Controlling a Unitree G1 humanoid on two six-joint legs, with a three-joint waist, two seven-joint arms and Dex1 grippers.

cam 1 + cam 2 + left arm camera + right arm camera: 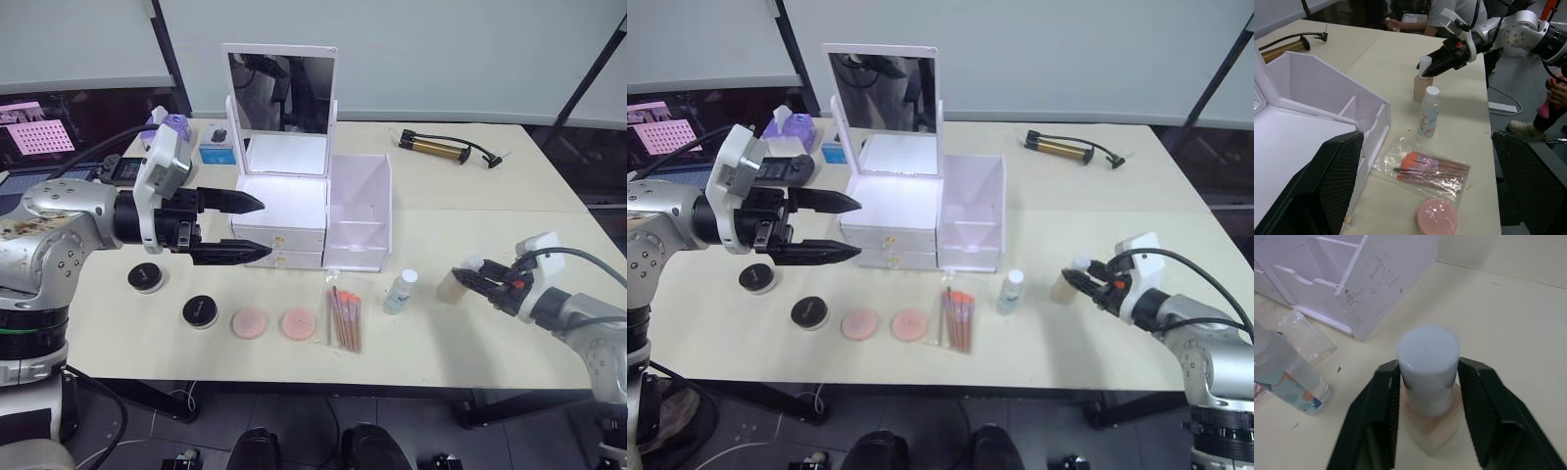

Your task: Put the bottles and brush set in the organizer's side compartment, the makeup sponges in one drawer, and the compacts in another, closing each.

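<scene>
Beige bottle (1428, 382) upright on tabletop (509, 338), R gripper (1427, 404) fingers clamped on its neck; L gripper (245, 227) fingers apart, far off.

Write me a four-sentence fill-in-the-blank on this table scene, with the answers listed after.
1. The right gripper is closed on the cap of the ____ bottle.
2. The clear bottle stands between that bottle and the ____ set.
3. The number of pink sponges lying on the table is ____.
4. Both drawers of the organizer are ____.

Missing words: beige; brush; two; closed
</scene>
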